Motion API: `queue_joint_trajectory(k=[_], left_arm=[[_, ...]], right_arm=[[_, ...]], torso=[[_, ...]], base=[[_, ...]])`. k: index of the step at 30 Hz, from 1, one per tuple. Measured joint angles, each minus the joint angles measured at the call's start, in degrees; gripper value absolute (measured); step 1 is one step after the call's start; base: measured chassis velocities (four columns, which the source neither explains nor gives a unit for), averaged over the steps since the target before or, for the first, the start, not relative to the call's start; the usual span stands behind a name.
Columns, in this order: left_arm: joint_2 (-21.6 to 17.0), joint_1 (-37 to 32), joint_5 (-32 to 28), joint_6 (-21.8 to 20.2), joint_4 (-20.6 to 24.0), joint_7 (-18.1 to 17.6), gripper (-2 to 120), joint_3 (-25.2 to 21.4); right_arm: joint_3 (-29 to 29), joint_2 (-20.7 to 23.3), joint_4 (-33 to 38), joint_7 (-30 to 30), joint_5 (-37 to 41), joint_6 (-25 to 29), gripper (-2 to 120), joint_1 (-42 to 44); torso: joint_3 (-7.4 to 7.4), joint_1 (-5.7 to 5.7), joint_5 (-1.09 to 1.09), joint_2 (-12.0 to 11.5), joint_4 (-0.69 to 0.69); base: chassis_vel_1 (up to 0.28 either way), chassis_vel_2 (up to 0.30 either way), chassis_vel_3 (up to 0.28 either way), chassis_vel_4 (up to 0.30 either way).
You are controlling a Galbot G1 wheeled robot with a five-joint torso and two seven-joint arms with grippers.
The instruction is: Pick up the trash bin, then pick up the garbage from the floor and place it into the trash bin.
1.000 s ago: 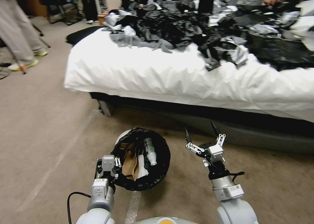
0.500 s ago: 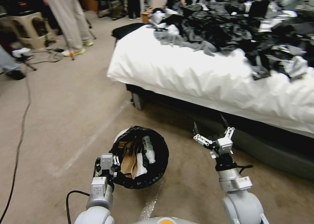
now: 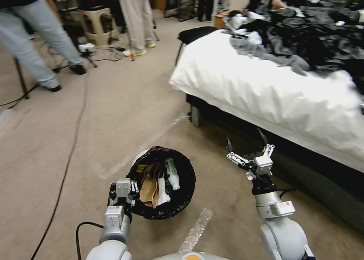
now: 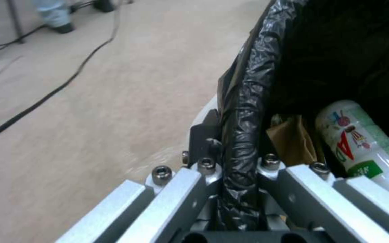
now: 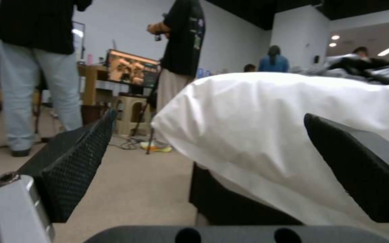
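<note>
The trash bin (image 3: 186, 178), white with a black liner, hangs above the carpet in front of me. My left gripper (image 3: 132, 191) is shut on the left side of its rim; the left wrist view shows my left gripper (image 4: 237, 145) pinching the liner-covered rim (image 4: 244, 111). Garbage lies inside: a clear bottle with a green label (image 3: 172, 174) (image 4: 361, 145), brown paper (image 3: 149, 186) (image 4: 293, 141) and a white tissue (image 3: 163, 191). My right gripper (image 3: 245, 138) (image 5: 217, 162) is open and empty, raised to the right of the bin and pointing at the bed.
A bed with a white cover (image 3: 265, 89) (image 5: 266, 111) runs along the right, with a black clothes heap (image 3: 314, 40) on it. A cable (image 3: 76, 131) crosses the carpet on the left. People and a stool (image 3: 96, 24) stand at the back left.
The whole head view has swung left, so the bed now sits farther right and more floor shows. Both arms keep their pose, and the bin stays in my left gripper.
</note>
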State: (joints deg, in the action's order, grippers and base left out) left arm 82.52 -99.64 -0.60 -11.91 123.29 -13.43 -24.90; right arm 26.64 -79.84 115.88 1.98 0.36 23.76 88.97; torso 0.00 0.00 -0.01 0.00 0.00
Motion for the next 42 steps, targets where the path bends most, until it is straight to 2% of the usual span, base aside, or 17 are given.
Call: queue_joint_trajectory(k=[13, 42], left_arm=[[0.0, -0.2, -0.1, 0.0, 0.0, 0.0, 0, -0.1], [0.3, -0.2, -0.1, 0.5, -0.6, -0.1, 0, 0.3]], right_arm=[[-2.0, -0.9, -1.9, 0.1, -2.2, 1.3, 100, 1.4], [-2.1, -1.1, -1.8, 0.3, -2.5, 1.8, 100, 2.0]], torso=[[0.00, 0.00, 0.00, 0.0, 0.01], [0.00, 0.00, 0.00, 0.0, 0.01]], base=[[0.122, 0.117, 0.119, 0.125], [0.104, 0.105, 0.104, 0.112]])
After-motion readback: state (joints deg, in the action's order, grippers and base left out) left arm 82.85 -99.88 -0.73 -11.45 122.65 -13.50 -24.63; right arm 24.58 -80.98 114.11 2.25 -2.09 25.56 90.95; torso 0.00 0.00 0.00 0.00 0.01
